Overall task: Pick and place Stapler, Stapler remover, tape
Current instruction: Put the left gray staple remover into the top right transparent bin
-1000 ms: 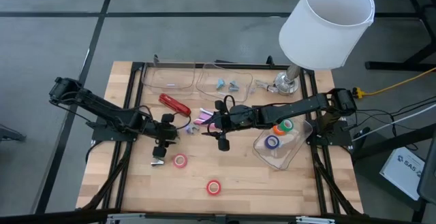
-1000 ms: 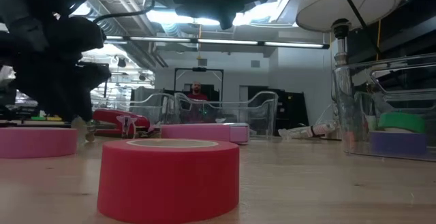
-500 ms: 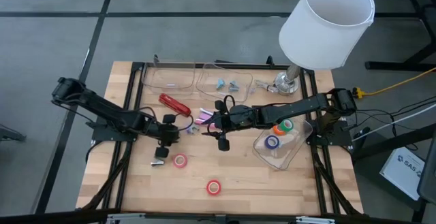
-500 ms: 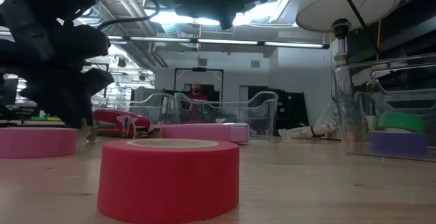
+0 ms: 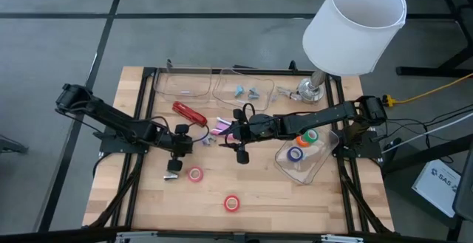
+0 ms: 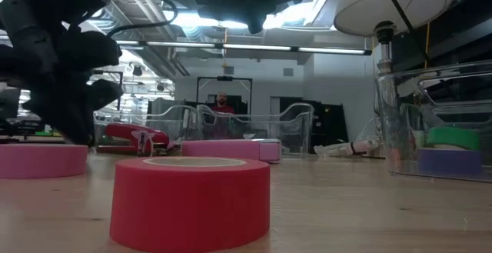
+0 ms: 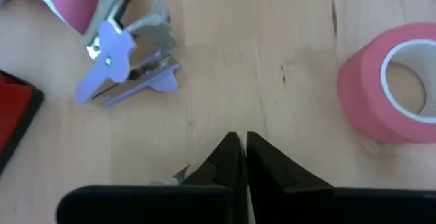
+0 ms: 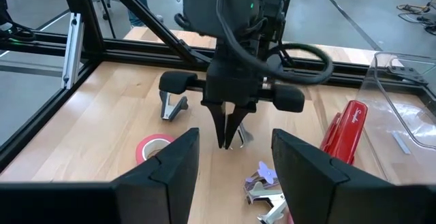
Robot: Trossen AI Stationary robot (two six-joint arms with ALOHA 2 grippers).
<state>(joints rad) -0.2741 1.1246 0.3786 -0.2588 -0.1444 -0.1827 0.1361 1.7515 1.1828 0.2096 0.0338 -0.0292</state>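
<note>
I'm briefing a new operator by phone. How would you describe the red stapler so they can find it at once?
Start at the two clear trays along the table's far edge. Just in front of the left tray, beside the left arm's shut tool, lies the stapler. It is the only long, glossy red bar; the red and pink things nearer the front are round tape rolls.

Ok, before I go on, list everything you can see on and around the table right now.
Tape rolls: two pink/red loose on the wood; green, orange, blue-purple in the right bin.
Staplers: two, one red, one pink, left of centre.
Stapler removers: one lilac, beside the staplers; silver ones near the pink roll.
Rear bins: two, clear, small blue pieces inside.
Lamp: one, white shade, rear right.
Left gripper: shut, at a small silver remover near the pink roll.
Right gripper: open, mid-table.
</note>
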